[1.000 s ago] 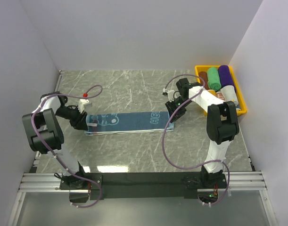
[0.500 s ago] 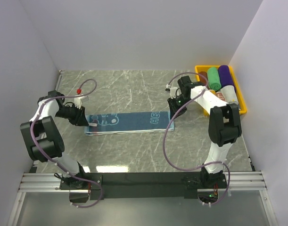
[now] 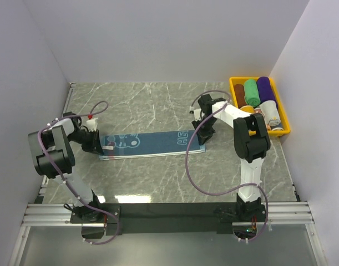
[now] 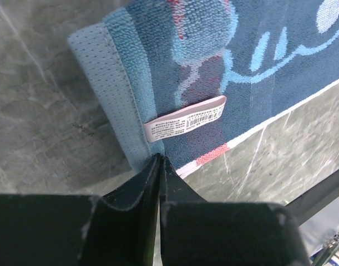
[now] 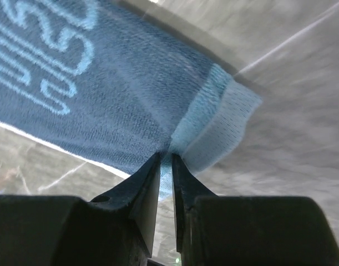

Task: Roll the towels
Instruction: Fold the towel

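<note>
Blue printed towel (image 3: pixel 150 143) flat along grey worktop (image 3: pixel 158 105), left tool (image 4: pixel 159 160) pinched tight on its left hem beside the label (image 4: pixel 186 119), right tool (image 5: pixel 165 158) clamped narrow on the right hem, rolls (image 3: pixel 251 93) in yellow bin (image 3: pixel 233 83) far right

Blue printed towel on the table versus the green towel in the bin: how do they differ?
The blue printed towel lies flat as a long strip; the green towel is a short roll in the yellow bin. The blue printed towel carries pale print; the green towel looks plain. The left tool and right tool each pinch an end of the blue printed towel; no tool is near the green towel. Both are cloth towels.
</note>
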`<state>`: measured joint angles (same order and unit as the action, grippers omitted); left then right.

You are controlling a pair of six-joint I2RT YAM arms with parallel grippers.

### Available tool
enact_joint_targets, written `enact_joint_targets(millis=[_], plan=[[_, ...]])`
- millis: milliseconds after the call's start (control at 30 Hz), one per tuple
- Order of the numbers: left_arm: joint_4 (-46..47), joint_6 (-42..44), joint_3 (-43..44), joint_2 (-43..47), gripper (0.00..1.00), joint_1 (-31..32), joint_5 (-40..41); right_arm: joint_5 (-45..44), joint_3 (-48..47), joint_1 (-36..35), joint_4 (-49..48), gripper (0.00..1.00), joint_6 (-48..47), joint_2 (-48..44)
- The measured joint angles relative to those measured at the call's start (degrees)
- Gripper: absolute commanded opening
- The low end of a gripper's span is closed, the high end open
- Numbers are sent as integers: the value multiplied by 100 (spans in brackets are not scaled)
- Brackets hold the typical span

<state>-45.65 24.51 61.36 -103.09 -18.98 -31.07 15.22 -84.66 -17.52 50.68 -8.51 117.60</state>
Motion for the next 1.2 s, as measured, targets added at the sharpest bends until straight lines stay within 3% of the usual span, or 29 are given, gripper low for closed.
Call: enact_joint_targets(millis=[133, 300, 633, 767, 867, 1033, 1200], plan=[[4, -129, 76, 0, 13, 50, 85, -297, -479, 11, 83, 22, 57, 254], [39, 55, 90, 260, 20, 136, -39, -413, -632, 79, 11, 31, -4, 280], [446, 120, 144, 2190, 43, 114, -664, -131, -577, 535, 55, 43, 232, -468], [1338, -396, 153, 3340, 99, 81, -772, -96, -450, 787, -13, 46, 382, -476], [1932, -962, 162, 3753, 99, 81, -719, -61, -378, 835, -7, 45, 468, -428], [2184, -1405, 219, 3526, 100, 17, -678, 57, -378, 811, -107, 43, 577, -153], [2627, -1843, -208, 3873, 99, -157, -446, 94, -378, 761, -210, 41, 640, 192]])
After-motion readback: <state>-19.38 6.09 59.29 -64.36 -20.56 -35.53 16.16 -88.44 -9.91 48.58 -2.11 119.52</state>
